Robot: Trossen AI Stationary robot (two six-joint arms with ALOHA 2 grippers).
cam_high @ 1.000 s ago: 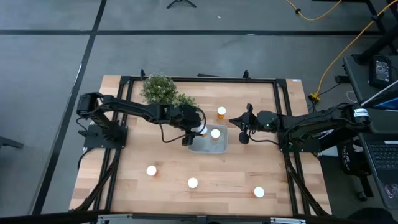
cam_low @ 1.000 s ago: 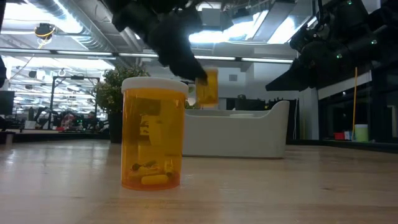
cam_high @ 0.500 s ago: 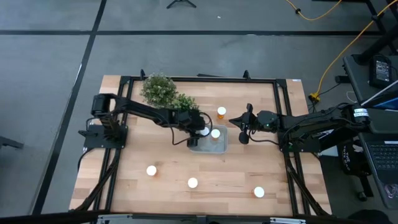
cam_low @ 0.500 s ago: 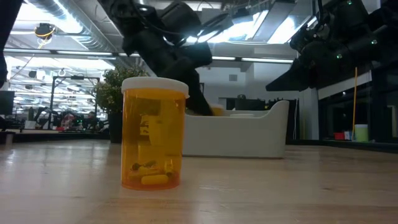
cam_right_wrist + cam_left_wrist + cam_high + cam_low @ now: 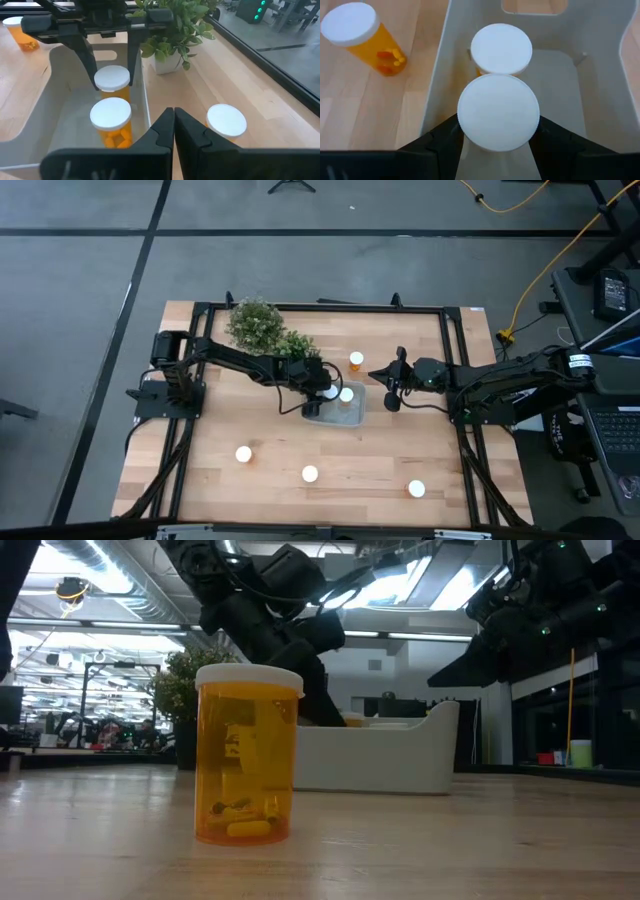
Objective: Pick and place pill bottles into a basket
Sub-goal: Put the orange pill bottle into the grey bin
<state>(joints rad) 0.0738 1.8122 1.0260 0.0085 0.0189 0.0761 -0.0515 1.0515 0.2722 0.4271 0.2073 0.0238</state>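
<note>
The pale basket (image 5: 337,411) stands at the table's middle. My left gripper (image 5: 324,392) reaches down into it, shut on a pill bottle (image 5: 498,112), orange with a white cap; that bottle also shows in the right wrist view (image 5: 112,80). A second bottle (image 5: 501,48) stands upright in the basket beside it. My right gripper (image 5: 173,126) is shut and empty, just right of the basket. One bottle (image 5: 356,359) stands on the table behind the basket. Three more bottles (image 5: 243,453) (image 5: 310,474) (image 5: 416,489) stand near the front. My left gripper pinches the bottle between its two fingers (image 5: 445,137), at the sides just under the white cap (image 5: 470,135). The fingers come from above, slanting down from the table's left. The bottle is upright inside the basket; the second bottle hides its bottom, so I cannot tell whether it stands on the basket's floor.
Two green potted plants (image 5: 258,325) stand behind the left arm at the back left. The nearest front bottle (image 5: 248,755) fills the low view's foreground. The table's frame rails run along its left and right edges.
My left gripper has gone down and a little toward the table's right edge with its bottle. The bottle was held above the basket's rim and is now down inside the basket, beside the second bottle. My right arm has kept still.
</note>
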